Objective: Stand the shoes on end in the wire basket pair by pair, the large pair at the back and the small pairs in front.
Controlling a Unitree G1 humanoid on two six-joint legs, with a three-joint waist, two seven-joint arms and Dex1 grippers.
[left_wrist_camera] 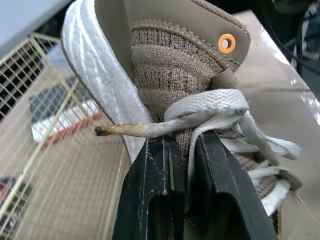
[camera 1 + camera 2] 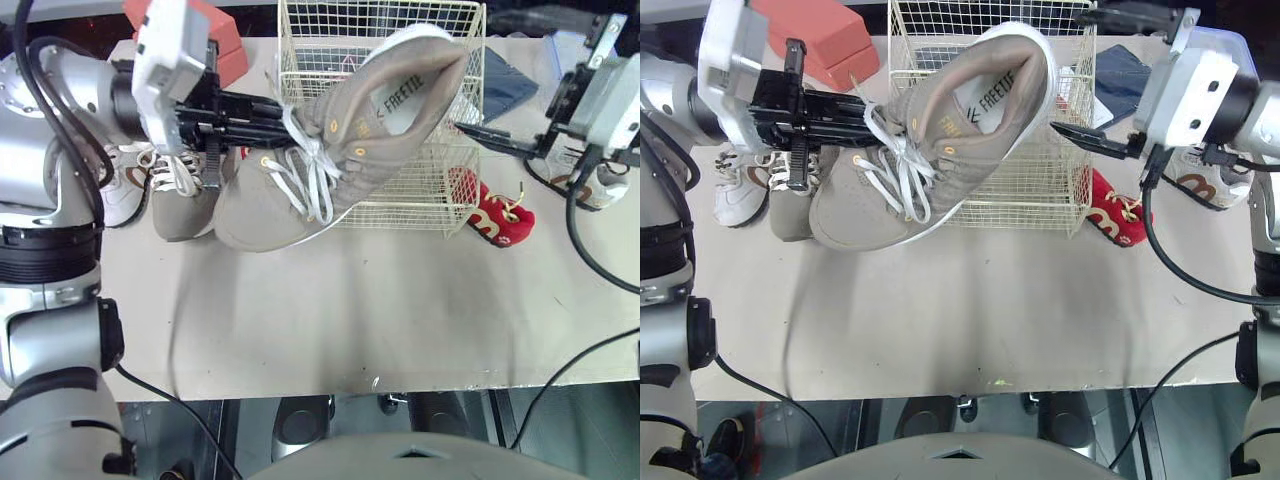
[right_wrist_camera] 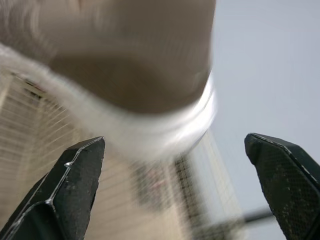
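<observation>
My left gripper [image 1: 184, 145] is clamped on the tongue and laces of the large taupe high-top shoe [image 2: 370, 140]. The shoe hangs tilted, heel uppermost, in front of the cream wire basket [image 2: 440, 200]. My right gripper [image 3: 175, 185] is spread wide near the shoe's heel. The matching taupe shoe [image 2: 185, 205] lies on the beige table [image 2: 350, 320].

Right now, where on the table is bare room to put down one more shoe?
The whole front strip of the table, before the wire basket, is bare. Crowded: left of the basket, where a grey sneaker and a white sneaker lie; a red shoe lies at its right corner.
</observation>
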